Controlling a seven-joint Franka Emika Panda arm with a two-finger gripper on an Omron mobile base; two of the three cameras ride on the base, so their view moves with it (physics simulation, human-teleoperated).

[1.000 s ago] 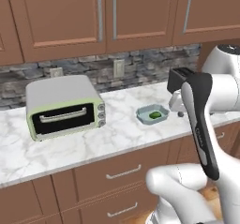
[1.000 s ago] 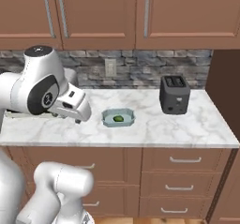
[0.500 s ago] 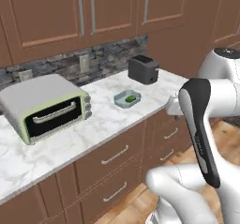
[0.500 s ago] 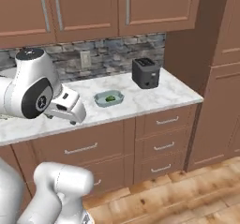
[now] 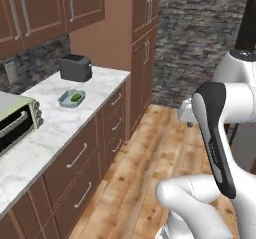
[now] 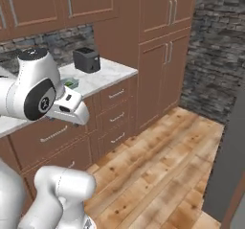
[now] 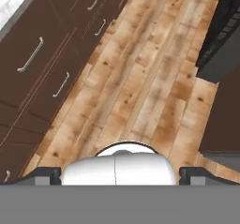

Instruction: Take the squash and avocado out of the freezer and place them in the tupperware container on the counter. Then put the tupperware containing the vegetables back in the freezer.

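Observation:
The pale blue-grey tupperware container [image 5: 71,98] sits on the white marble counter [image 5: 47,128] in the left base view. A small green vegetable [image 5: 76,97] lies in it, too small to tell whether it is the squash or the avocado. From the right base view the tupperware container [image 6: 72,83] peeks out behind my arm. My gripper [image 7: 119,174] hangs over the wooden floor, away from the counter. It is open, with its fingertips [image 7: 43,174] far apart and nothing between them. A grey slab of the freezer [image 6: 227,166] stands at the right edge.
A black toaster [image 5: 75,68] stands at the counter's far end, and a green-trimmed toaster oven [image 5: 15,125] at the near left. Brown drawers [image 7: 42,73] run under the counter. Tall wooden cabinets [image 6: 162,51] and a stone wall [image 5: 200,33] close the back. Open wooden floor [image 6: 158,166] lies ahead.
The base has swung away from the counter, so both base views shifted. The counter now lies to the left and the floor fills the front. The gripper stays open.

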